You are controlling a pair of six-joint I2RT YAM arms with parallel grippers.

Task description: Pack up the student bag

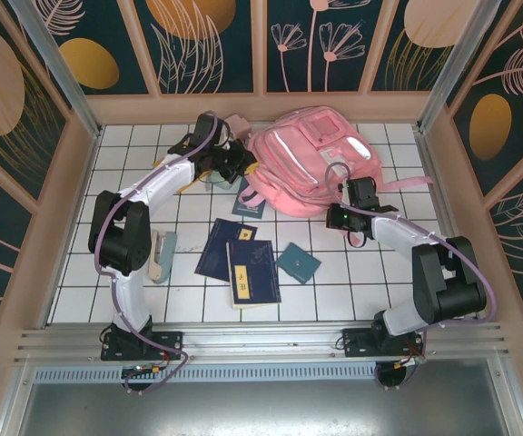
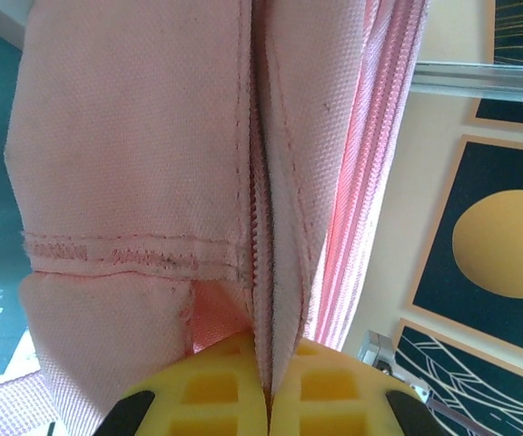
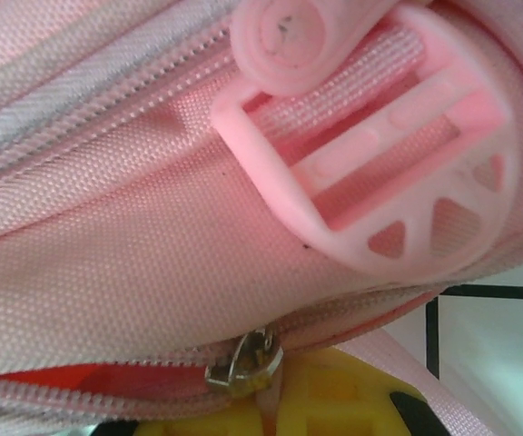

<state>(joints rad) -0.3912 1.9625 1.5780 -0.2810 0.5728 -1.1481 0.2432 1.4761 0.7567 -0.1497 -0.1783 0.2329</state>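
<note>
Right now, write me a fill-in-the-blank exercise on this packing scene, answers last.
1. The student bag is ___ in colour.
2. The left end effector is shut on the bag's fabric beside a ___.
3. The right end effector has ___ fingers, shut just below the metal zipper slider.
4. The dark blue books lie on the tiled table, ___ the bag.
Answers: pink; zipper; yellow; outside.

Matte pink backpack [image 1: 320, 154] of coarse woven cloth; smooth pink plastic buckle [image 3: 407, 182], shiny metal zip slider [image 3: 241, 365].
</note>
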